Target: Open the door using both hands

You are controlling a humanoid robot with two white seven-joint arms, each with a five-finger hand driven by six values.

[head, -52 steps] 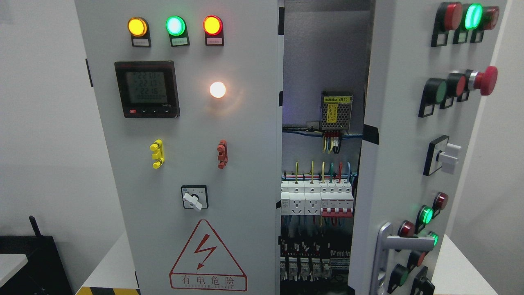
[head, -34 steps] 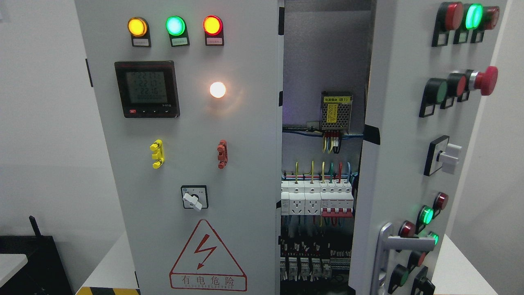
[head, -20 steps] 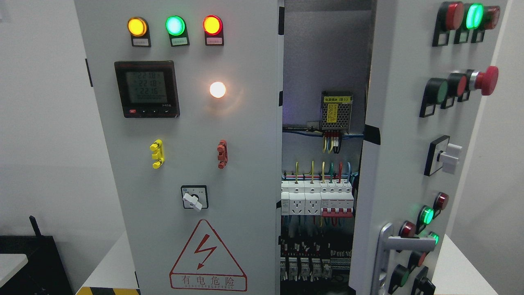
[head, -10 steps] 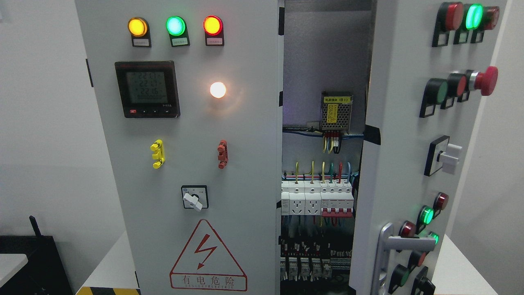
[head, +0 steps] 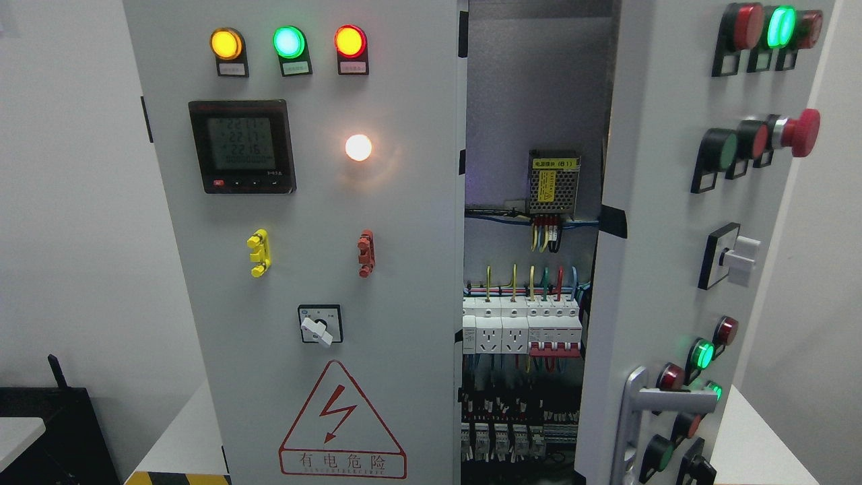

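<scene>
Cabinet with right door (head: 663,202) ajar.
Handle (head: 650,404) at lower right; neither hand is visible, so grip cannot be told.

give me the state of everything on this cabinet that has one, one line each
right door: swung partly open, wiring exposed
left door: closed
door handle: free, no hand on it
amber, green, red lamps: all lit
digital meter: on, showing digits
white lamp: lit
rotary switch: knob pointing lower right
emergency stop button: sticks out from the door
lower green lamp: lit
</scene>
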